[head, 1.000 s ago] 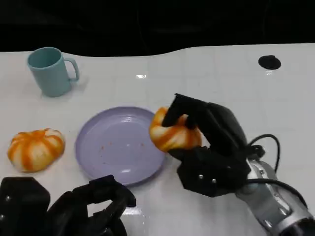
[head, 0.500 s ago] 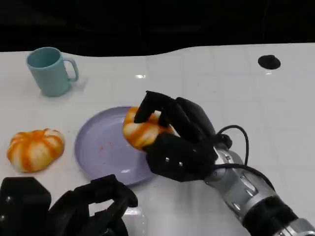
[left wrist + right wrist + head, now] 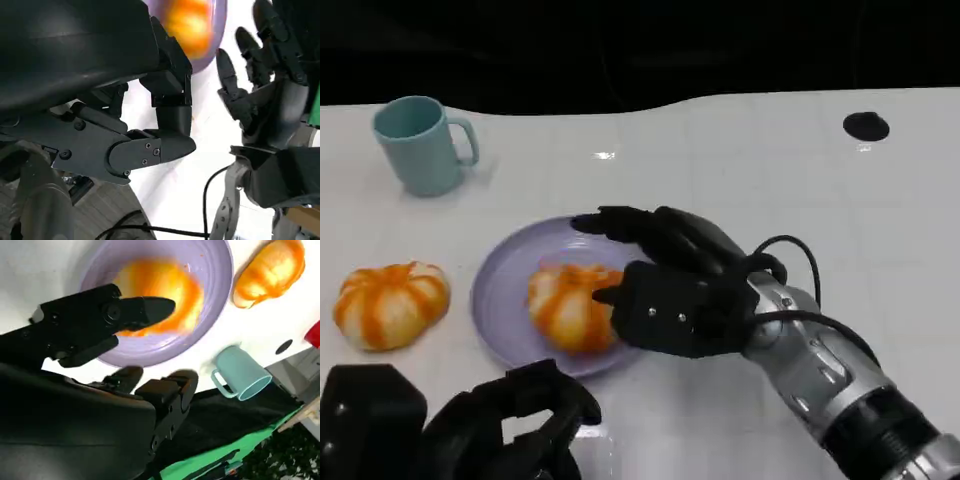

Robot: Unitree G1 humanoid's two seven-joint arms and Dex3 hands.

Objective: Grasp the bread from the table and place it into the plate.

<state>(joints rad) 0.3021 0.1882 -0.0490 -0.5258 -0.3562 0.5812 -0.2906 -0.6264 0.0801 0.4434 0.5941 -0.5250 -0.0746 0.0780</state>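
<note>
An orange-and-white striped bread (image 3: 568, 305) lies in the lilac plate (image 3: 500, 290), near its middle. My right hand (image 3: 670, 290) hovers over the plate's right side with its fingers (image 3: 620, 222) spread above the rim and nothing held; the thumb tip is close to the bread. In the right wrist view, the bread (image 3: 165, 287) sits in the plate (image 3: 217, 270) just past my fingers (image 3: 145, 305). My left hand (image 3: 490, 430) hovers at the near edge, holding nothing, fingers loosely bent. The left wrist view shows the bread (image 3: 192, 22) and my right hand (image 3: 265, 90).
A second striped bread (image 3: 390, 303) lies on the white table left of the plate. A teal mug (image 3: 420, 145) stands at the far left. A small black disc (image 3: 867, 126) sits at the far right. The table's far edge meets darkness.
My right hand carried the bread leftward from the plate's right rim to over the plate and let it go. The bread now lies in the plate. My left hand stayed put.
</note>
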